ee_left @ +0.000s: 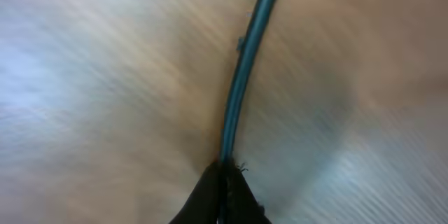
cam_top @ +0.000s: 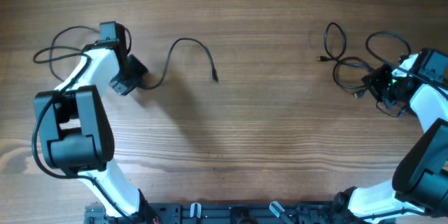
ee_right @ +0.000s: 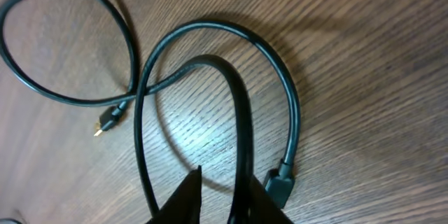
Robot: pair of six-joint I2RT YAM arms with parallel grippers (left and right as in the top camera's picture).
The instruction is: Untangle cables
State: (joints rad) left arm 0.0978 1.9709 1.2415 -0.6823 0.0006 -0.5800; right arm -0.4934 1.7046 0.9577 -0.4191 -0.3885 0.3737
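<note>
Over on the left, the left claw (ee_left: 225, 175) is pressing its tips together on one end of a long thin black cord (cam_top: 183, 40). The cord is arching away across the light brown wooden surface (cam_top: 266, 147), its free plug end lying near the middle. Far over on the right, a loose tangle of thin black looping cords (cam_top: 350, 63) is lying on the same surface. The right claw (ee_right: 222, 199) is standing over it with tips slightly parted. One strand is running between them, and a blocky black plug (ee_right: 278, 182) is sitting just beside the right tip.
</note>
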